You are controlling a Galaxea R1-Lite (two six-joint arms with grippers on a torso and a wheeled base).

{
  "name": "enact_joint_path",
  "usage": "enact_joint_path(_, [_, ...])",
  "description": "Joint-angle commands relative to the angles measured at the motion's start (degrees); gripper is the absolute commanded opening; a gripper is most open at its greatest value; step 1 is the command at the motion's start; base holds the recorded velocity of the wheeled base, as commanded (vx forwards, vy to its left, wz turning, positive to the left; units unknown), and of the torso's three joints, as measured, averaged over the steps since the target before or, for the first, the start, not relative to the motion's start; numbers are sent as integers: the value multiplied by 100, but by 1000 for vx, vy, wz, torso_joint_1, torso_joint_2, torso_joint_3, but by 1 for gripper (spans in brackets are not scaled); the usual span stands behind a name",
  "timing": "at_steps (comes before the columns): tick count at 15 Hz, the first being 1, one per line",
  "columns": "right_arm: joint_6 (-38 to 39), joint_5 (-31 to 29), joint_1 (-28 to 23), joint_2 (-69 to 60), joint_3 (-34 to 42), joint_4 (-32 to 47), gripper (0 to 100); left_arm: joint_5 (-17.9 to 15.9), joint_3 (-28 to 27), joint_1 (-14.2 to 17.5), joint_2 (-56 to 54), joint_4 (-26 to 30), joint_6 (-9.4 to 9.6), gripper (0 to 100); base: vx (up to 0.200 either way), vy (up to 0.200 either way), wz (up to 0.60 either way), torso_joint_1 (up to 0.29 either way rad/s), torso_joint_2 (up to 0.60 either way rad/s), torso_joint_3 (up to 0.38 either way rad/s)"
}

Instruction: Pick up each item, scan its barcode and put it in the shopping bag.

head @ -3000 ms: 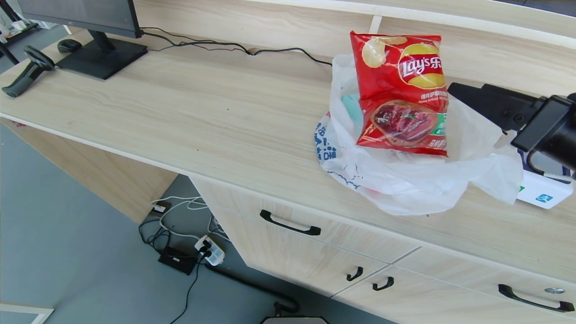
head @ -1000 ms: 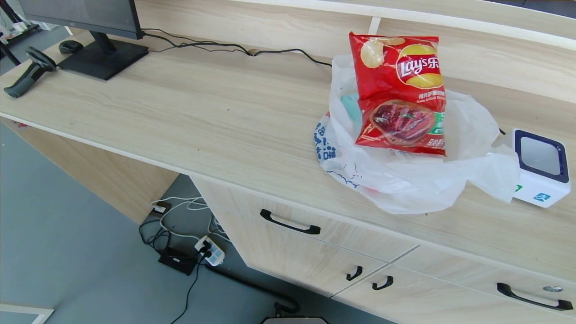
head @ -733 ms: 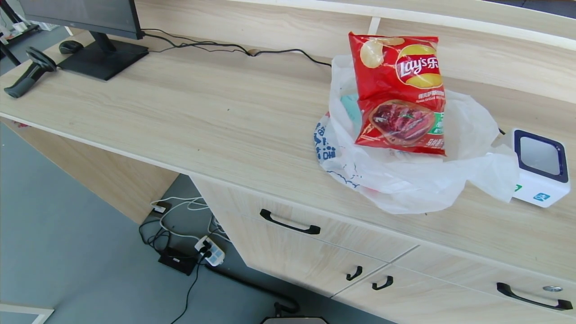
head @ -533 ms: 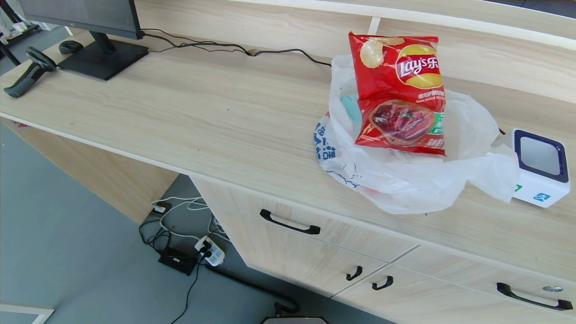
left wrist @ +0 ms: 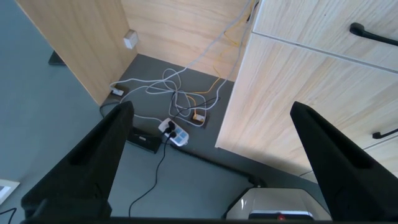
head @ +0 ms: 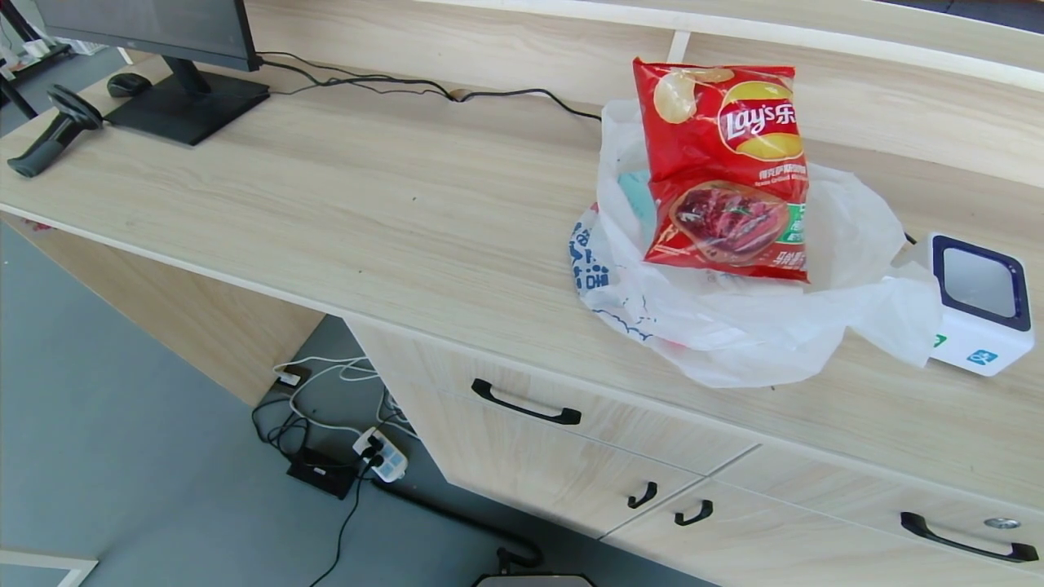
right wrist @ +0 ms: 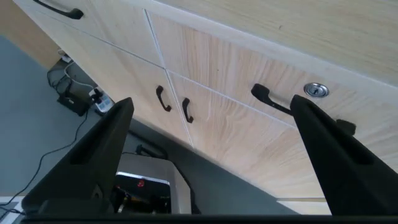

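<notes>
A red bag of chips (head: 722, 163) stands upright in the open white shopping bag (head: 734, 334) on the wooden counter, with a teal item (head: 636, 200) partly hidden beside it. Just right of the shopping bag sits a white box scanner (head: 979, 306) with a dark window. My left gripper (left wrist: 211, 168) is open and holds nothing; it hangs low in front of the counter, over the floor. My right gripper (right wrist: 211, 165) is also open with nothing between its fingers, facing the drawer fronts below the counter.
A hand-held scanner (head: 50, 130), a mouse (head: 126, 81) and a monitor stand (head: 188, 102) sit at the counter's far left. A black cable (head: 489, 92) runs along the back. Drawers with black handles (head: 526, 405) are below. Cables and a power strip (left wrist: 172, 132) lie on the floor.
Three seconds ago my right arm reached in beside the shopping bag at the right; it has since drawn back out of the head view. Chips and bag have stayed put.
</notes>
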Motion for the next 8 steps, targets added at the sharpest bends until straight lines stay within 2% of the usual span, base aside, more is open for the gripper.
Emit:
enact_joint_path(1, [56, -135, -21, -74, -13, 9, 100, 7, 0, 1, 0, -2, 1, 100, 0, 0, 0, 0, 0, 0])
enact_joint_path(3, [-173, -162, -162, -250, 5, -8, 100, -2, 0, 1, 0, -2, 1, 100, 0, 0, 0, 0, 0, 0])
enact_joint_path(8, [3, -355, -276, -523, 40, 115, 100, 7, 0, 1, 0, -2, 1, 100, 0, 0, 0, 0, 0, 0])
